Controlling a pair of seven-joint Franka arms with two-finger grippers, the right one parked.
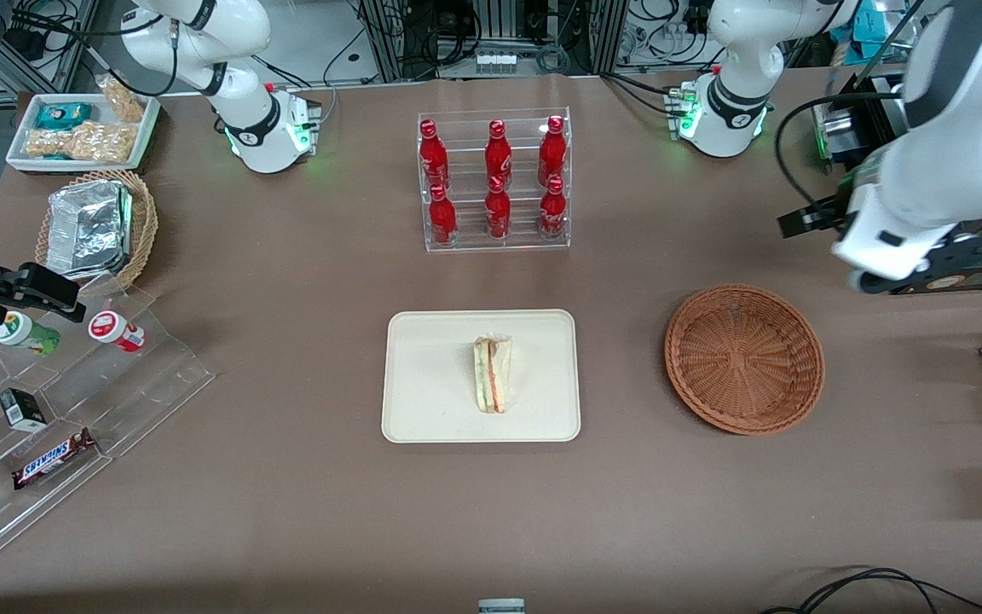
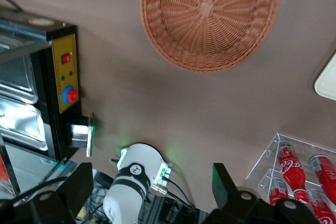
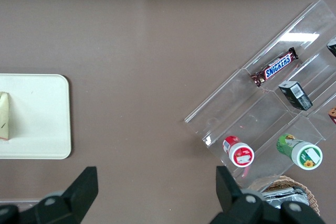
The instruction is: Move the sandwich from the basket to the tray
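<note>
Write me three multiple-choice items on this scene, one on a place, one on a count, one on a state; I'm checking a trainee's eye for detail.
1. Where is the sandwich?
A. in the basket
B. on the tray
C. on the bare table

2. How many red bottles stand in the clear rack?
A. four
B. six
C. eight

3. How are the jaws of the gripper?
A. open, holding nothing
B. shut on the sandwich
C. shut on a bottle

Key:
1 B: the wedge lies on the cream tray, and the basket holds nothing.
2 B: two rows of three show from the front.
3 A: the wrist view shows the jaws apart with nothing between them, above the table near the basket.
</note>
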